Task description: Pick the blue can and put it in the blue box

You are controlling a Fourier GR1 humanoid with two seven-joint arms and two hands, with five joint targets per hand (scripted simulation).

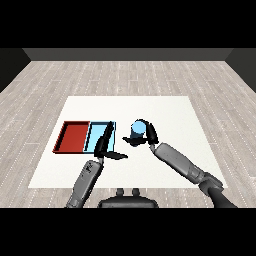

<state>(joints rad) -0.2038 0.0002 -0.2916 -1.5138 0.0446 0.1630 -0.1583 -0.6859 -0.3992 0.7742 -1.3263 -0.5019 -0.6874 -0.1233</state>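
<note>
Blue can [137, 129] in grasp, not yet boxed.
R hand [146, 133] curled round can, just at 3 o'clock of blue tray [93, 136], still outside it. L hand [104, 145] fingers straight, over tray's near edge. Left: carry over, release.

place: bare test room | cues: white table [150, 107], grey plank floor [125, 75], dark walls [125, 54]

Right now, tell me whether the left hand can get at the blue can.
Probably yes: the right hand is already curled round the blue can, but the left hand sits close by, over the light blue tray.
</note>
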